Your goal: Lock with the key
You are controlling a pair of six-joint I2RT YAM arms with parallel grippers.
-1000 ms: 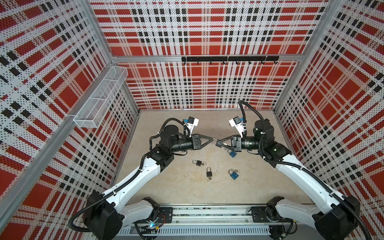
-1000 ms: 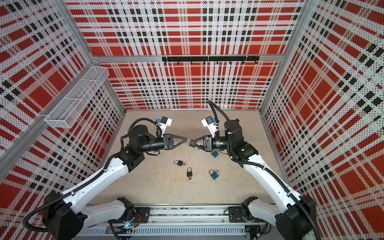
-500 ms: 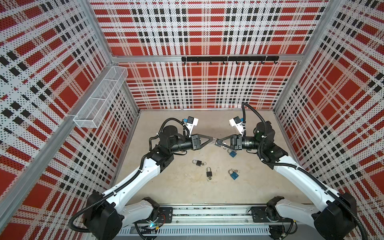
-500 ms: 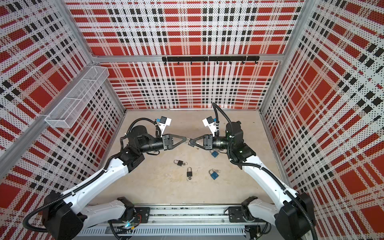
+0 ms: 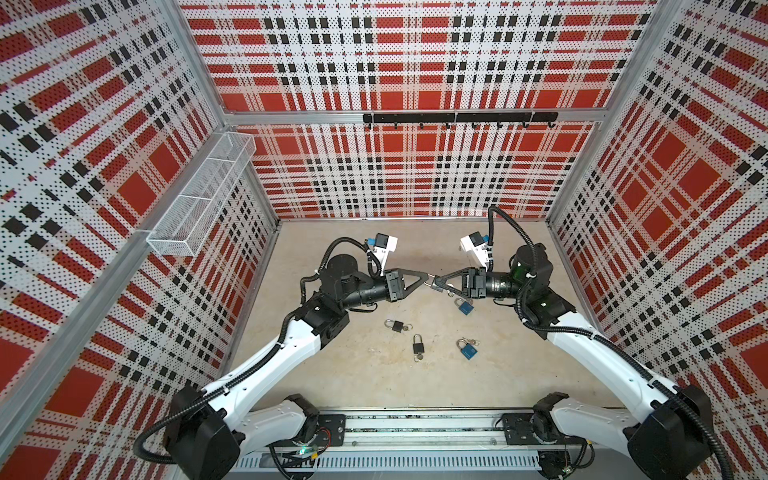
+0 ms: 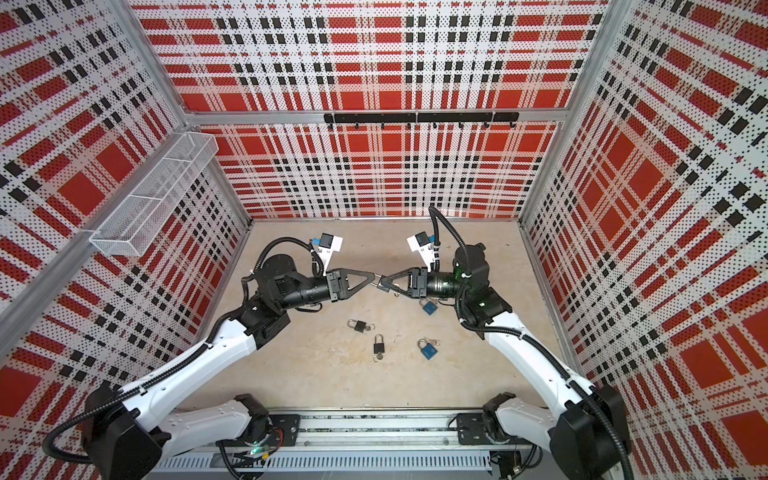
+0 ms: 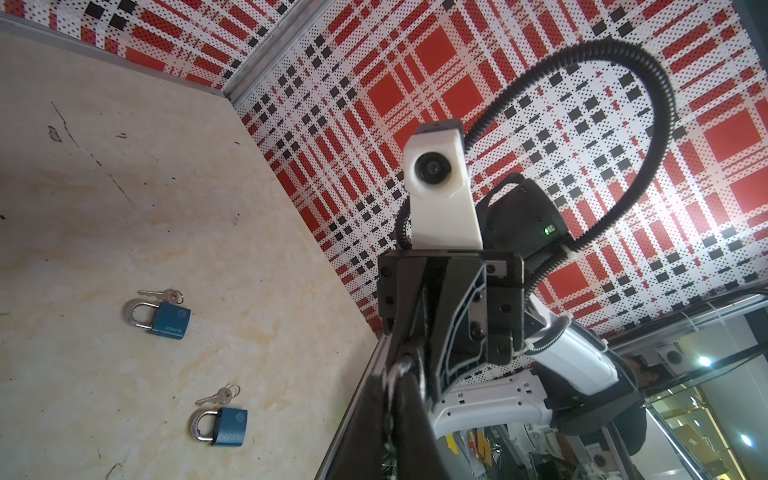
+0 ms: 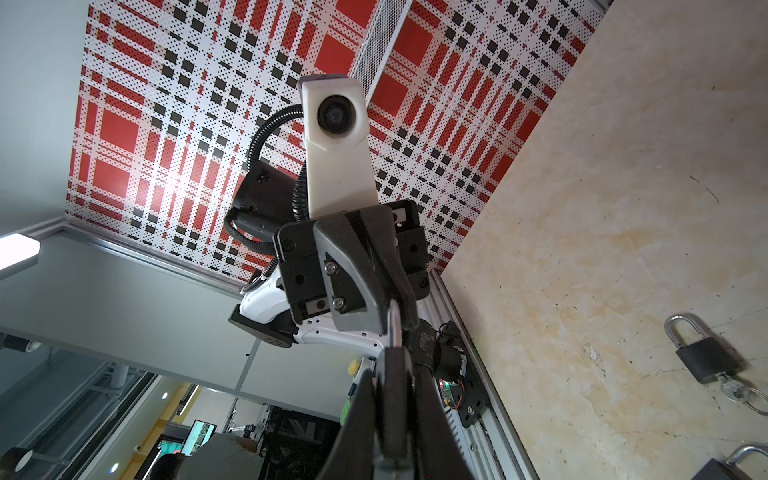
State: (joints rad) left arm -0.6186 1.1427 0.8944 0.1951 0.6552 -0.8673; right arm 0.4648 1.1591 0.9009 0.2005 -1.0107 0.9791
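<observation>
I saw two arms of white shell links (image 5: 291, 345) and black joints (image 5: 534, 266), with ribbed black cable conduit (image 7: 660, 104) looping off them. Each wrist carried a white camera housing (image 8: 336, 145). The black triangular fingers (image 8: 357, 249) bore small screws (image 8: 330, 269), and a green light (image 7: 549, 229) glowed.

You had a beige table (image 5: 374, 386) with four padlocks lying flat near its middle: a left black lock (image 5: 395, 326), a middle black lock (image 5: 417, 345) just beside it, a far blue lock (image 5: 465, 307), and a near blue lock (image 5: 468, 351) with a key (image 5: 473, 342) beside it.
</observation>
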